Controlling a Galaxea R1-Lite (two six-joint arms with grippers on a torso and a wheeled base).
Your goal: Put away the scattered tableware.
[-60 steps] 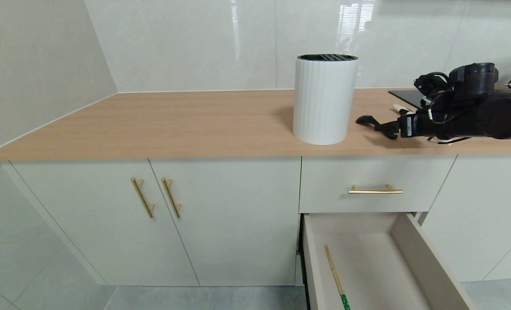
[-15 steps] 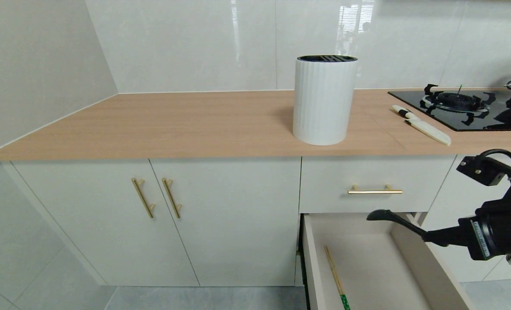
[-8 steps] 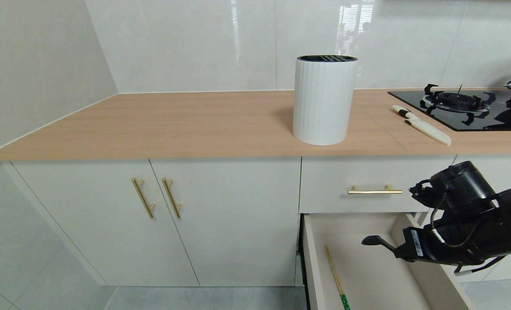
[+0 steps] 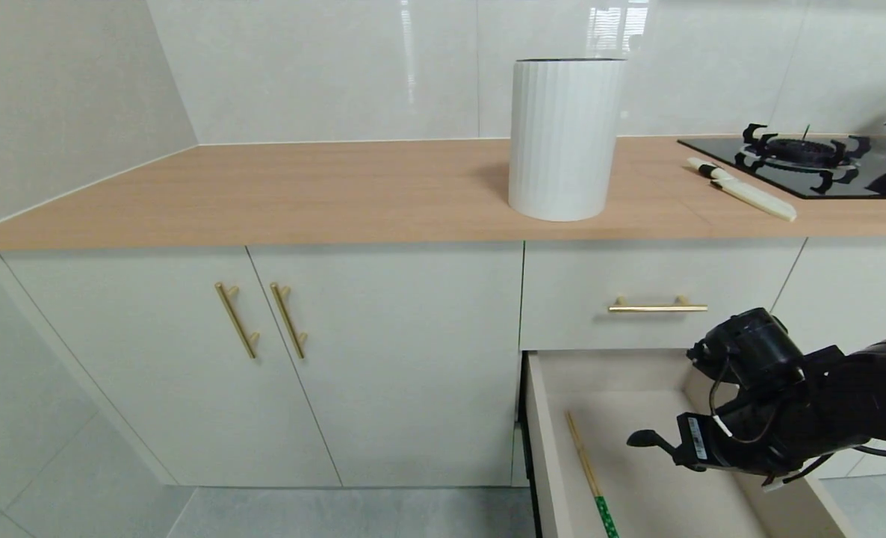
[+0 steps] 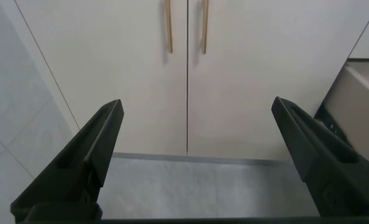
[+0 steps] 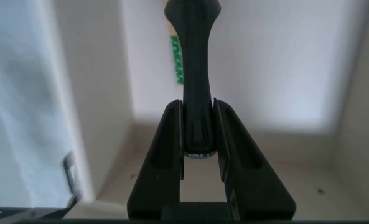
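Right wrist view has your right gripper (image 6: 198,109) pinching the black utensil (image 6: 193,37) by its handle, both fingers tight against it. In the head view that arm comes in from the right, low and roughly level. The claw sits over the open drawer (image 4: 541,448) and the utensil's end pokes out to the left above the drawer floor. Can't tell if it touches. The white sticker (image 4: 695,439) near the claw has print too small to read.

The chopsticks (image 4: 583,463) have a green end and lie along the drawer's left wall. One stick or a pair, can't say.

Your left gripper (image 5: 196,106) is spread wide with nothing in it, low down and facing the cabinet doors (image 4: 383,359).

I count three gold bar handles: two on those doors, one on the shut drawer (image 4: 577,299) just above the open one.

Up on the counter (image 4: 301,194) you've got one white ribbed holder (image 4: 566,138) and one knife (image 4: 742,190), lying flat between the holder and the hob (image 4: 801,161).
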